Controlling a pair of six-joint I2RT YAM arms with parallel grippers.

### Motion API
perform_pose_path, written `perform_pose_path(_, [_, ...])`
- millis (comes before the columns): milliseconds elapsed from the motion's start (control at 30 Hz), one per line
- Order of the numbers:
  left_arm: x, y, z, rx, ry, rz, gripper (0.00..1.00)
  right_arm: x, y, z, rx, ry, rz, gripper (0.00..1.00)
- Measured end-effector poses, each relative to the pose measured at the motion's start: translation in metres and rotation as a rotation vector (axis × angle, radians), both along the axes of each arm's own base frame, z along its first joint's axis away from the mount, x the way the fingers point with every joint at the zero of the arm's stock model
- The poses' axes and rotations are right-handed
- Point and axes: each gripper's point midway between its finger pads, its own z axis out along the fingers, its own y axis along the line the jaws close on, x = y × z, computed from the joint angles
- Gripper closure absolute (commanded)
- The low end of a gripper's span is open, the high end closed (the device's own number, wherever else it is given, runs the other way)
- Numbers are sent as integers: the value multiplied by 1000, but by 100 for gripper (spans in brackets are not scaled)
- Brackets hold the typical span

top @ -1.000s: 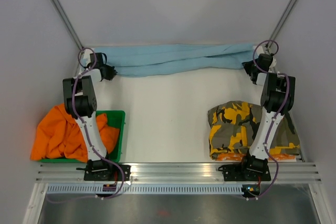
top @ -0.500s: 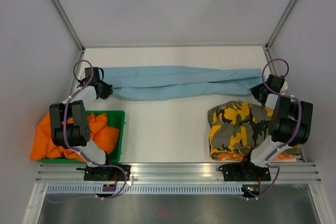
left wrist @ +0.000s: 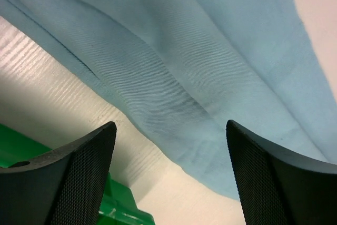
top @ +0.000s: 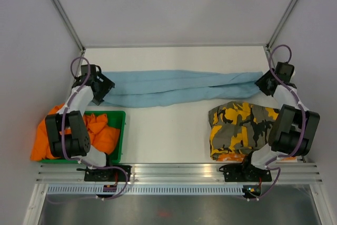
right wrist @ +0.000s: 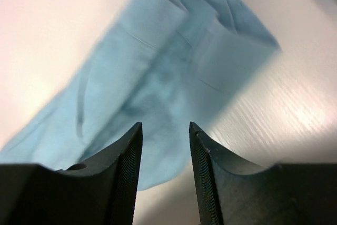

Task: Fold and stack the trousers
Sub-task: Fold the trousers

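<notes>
Light blue trousers [top: 179, 87] lie stretched out lengthwise across the middle of the white table [top: 168, 135], folded along their length. My left gripper [top: 101, 90] sits at their left end, wide open. In the left wrist view the blue cloth [left wrist: 200, 67] lies flat under the left gripper [left wrist: 171, 175], with nothing between its fingers. My right gripper [top: 263, 84] is at the trousers' right end, its jaws parted. The right wrist view shows the cloth's end [right wrist: 158, 77] lying loose on the table below the right gripper [right wrist: 166, 127].
Folded camouflage trousers [top: 242, 127] lie at the near right beside the right arm. A green bin [top: 122, 130] at the near left holds orange trousers [top: 58, 135] that spill over its left side. Its corner [left wrist: 121, 209] shows under the left gripper.
Both arms drew the blue trousers from the back edge toward the middle of the table. Both grippers, shut on the cloth's ends before, have opened and let go.
</notes>
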Motion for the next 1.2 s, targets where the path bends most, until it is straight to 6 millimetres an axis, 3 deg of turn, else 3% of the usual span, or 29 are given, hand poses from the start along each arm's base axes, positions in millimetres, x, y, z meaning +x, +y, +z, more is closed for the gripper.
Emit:
perform_pose_path(200, [8,6,58,59,-111,-15,8,29,-4,91,-75,-182,66,51])
perform_pose_path(300, [7,10,72,84,-140,-11,8,31,1,99,-55,-211,80,46])
perform_pose_path(400, [7,13,73,92,-140,-5,8,33,5,89,-17,-202,81,32])
perform_pose_path(800, [4,38,51,58,-79,55,8,36,11,5,119,-76,22,30])
perform_pose_path(1033, [1,54,46,56,-66,95,8,65,8,-30,177,-67,-10,32])
perform_pose_path(1200, [1,61,33,49,-34,112,8,105,5,-30,203,-123,-22,34])
